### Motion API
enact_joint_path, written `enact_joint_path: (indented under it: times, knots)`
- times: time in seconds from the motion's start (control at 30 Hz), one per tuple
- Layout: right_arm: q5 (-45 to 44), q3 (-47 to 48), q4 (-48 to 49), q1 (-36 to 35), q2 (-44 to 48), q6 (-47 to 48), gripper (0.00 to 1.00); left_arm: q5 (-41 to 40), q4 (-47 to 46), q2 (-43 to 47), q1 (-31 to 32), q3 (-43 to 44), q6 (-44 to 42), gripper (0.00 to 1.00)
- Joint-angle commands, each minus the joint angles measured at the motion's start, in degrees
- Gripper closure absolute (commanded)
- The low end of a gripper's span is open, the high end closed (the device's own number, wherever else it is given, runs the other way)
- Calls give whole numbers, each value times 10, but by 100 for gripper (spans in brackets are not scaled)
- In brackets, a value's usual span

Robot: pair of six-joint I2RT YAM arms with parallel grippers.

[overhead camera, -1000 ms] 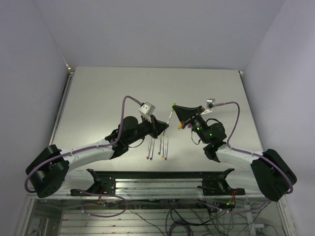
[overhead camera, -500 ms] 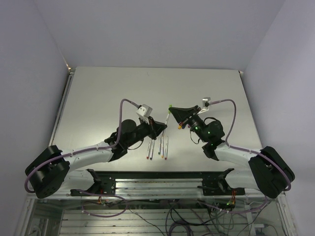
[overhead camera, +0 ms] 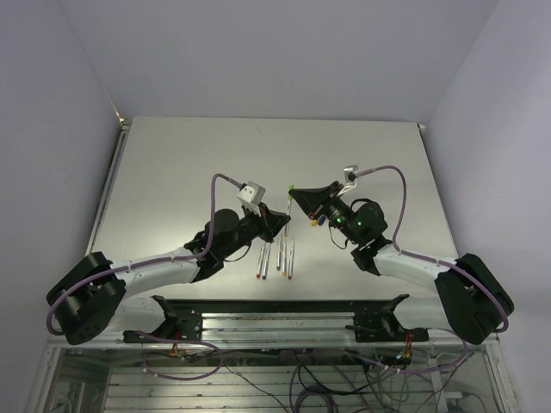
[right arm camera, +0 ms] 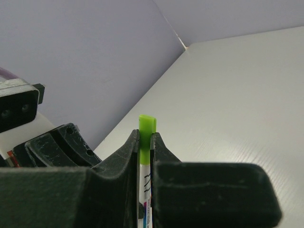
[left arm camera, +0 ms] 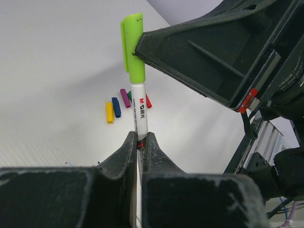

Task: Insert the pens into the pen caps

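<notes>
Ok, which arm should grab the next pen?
Left, probably: the loose pens lie nearest the left gripper, while the right gripper, pinching the green cap, sits nearer the spare caps. The left must first put down its held pen.

Bright, even light washes the pale desk, leaving only faint, soft shadows; up close, the dark left hand and right hand blur.
</notes>
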State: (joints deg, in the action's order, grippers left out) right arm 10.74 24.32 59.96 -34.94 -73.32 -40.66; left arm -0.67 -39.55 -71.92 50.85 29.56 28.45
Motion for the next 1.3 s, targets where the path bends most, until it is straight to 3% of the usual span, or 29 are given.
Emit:
enact_joint_path:
  times: [0.0, 0.5, 1.0, 1.1, 1.27]
  knots:
    - [21, 14, -132, -21, -3, 33, 100, -27, -93, 12, 3, 55, -27, 93]
    - [-81, 85, -322, -103, -53, 108, 100, -61, -79, 46, -35, 77, -59, 93]
    - [-128, 126, -343, -126, -77, 117, 100, -38, -47, 36, -60, 82, -35, 93]
    - [-161, 161, -369, -125, -66, 126, 82, -43, -11, 29, -60, 78, -36, 93]
    - [-247, 217, -410, -125, -24, 147, 73, -58, 71, 21, -61, 67, -53, 93]
